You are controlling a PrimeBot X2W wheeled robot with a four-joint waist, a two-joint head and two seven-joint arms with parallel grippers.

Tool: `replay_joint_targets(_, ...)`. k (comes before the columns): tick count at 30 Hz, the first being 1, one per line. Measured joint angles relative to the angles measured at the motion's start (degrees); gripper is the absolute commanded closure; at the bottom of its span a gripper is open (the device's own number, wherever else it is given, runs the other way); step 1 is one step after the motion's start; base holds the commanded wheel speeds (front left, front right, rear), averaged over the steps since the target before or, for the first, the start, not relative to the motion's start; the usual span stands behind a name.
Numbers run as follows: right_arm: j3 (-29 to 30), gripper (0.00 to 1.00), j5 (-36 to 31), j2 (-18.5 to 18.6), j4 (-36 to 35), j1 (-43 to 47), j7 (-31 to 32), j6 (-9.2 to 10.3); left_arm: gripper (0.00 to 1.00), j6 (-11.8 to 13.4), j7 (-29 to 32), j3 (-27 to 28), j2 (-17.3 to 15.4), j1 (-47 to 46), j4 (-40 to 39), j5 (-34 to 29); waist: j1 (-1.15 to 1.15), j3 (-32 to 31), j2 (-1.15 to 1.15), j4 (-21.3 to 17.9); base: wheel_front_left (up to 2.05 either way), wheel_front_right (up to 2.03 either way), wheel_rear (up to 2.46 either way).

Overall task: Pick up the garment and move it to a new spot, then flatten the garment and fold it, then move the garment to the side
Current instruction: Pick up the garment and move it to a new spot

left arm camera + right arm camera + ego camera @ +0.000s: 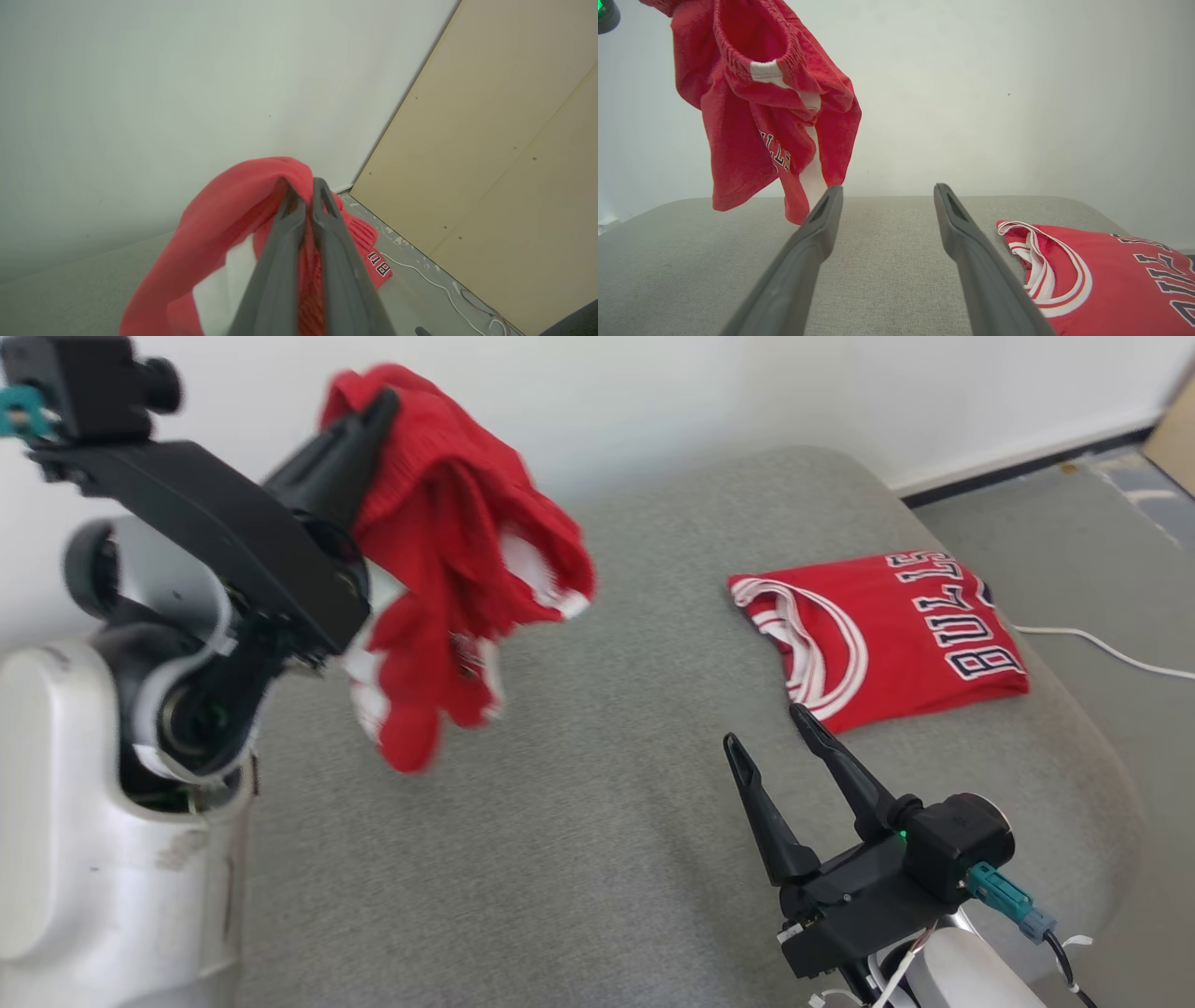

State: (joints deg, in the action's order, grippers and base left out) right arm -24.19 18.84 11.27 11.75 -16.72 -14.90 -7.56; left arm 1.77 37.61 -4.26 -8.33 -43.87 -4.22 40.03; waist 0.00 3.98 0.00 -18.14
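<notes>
A crumpled red garment (pixel 448 551) with white trim hangs in the air over the left part of the grey cushion (pixel 579 821), clear of the surface. My left gripper (pixel 378 406) is shut on its upper edge; in the left wrist view the closed fingers (pixel 303 196) pinch red cloth (pixel 219 224). The right wrist view shows the garment (pixel 756 102) dangling at upper left. My right gripper (pixel 766 728) stands open low at the right, nothing between its fingers (pixel 822 224), just in front of a folded jersey.
A folded red jersey (pixel 887 630) with "BULLS" lettering lies on the cushion's right side, also in the right wrist view (pixel 1106 275). A white cable (pixel 1102 649) runs over the floor beyond it. A white wall stands behind; a beige panel (pixel 504 140) is at right.
</notes>
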Motion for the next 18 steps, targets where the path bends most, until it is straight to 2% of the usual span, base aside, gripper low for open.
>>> replay_joint_targets(6, 0.3, 0.00, 0.0, -0.7, -0.1, -0.1, -0.1, 0.00, 1.00, -0.3, -2.1, -1.3, 1.9, 6.5, 4.1, 1.5, 0.00, 1.8, 0.00, -3.6, 0.00, 0.00, 0.00)
replay_joint_targets(10, 0.5, 0.00, 0.0, -1.0, -0.4, -0.1, -0.1, 0.00, 1.00, -0.8, -5.6, -2.0, 0.5, 12.0, 11.3, -1.7, 0.01, 2.8, 0.00, -4.4, 0.00, 0.00, 0.00)
replay_joint_targets(15, -0.1, 0.00, 0.0, -1.1, -0.4, -0.5, -0.1, 0.00, 1.00, -1.1, -13.7, -4.0, -3.8, 15.9, 21.8, -10.3, 0.01, 2.8, 0.00, -4.6, 0.00, 0.00, 0.00)
replay_joint_targets(18, -0.2, 0.00, 0.0, -1.0, -0.3, -0.6, -0.1, 0.00, 1.00, -0.4, -17.0, -4.1, -3.9, 17.1, 25.6, -11.5, 0.01, 2.6, 0.00, -4.4, 0.00, 0.00, 0.00)
